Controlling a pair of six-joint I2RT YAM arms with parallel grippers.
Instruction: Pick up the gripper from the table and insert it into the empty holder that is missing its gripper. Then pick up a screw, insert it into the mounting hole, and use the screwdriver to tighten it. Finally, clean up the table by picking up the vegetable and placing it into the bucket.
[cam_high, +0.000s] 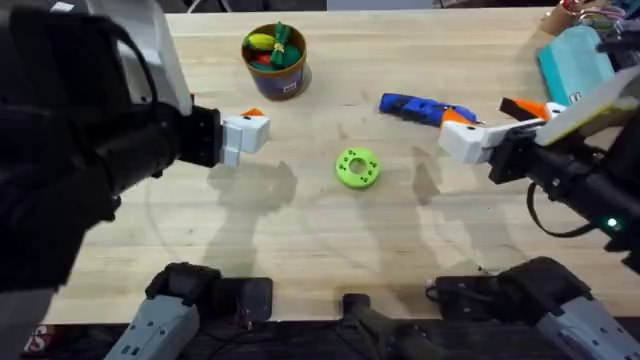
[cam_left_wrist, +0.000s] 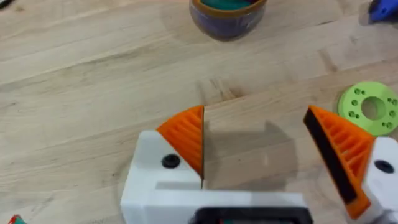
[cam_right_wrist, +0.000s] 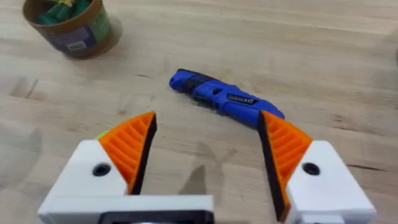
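Both our grippers, left (cam_left_wrist: 255, 152) and right (cam_right_wrist: 205, 155), hang wide open and empty. The vegetable (cam_high: 279, 42) already stands in the bucket (cam_high: 276, 62) at 11 o'clock. The screwdriver (cam_high: 425, 109), at 1 o'clock, looks rigid, light; we'd grasp mid-handle.

One worktop (cam_high: 300, 230). One bucket (cam_high: 277, 75) holding one green vegetable (cam_high: 279, 42), one yellow toy food (cam_high: 259, 42) and one red toy food (cam_high: 262, 58). One blue screwdriver (cam_high: 418, 108). One lime-green ring (cam_high: 357, 168). Two pincers, left (cam_high: 252, 128) and right (cam_high: 470, 130), each with two orange-padded fingers.
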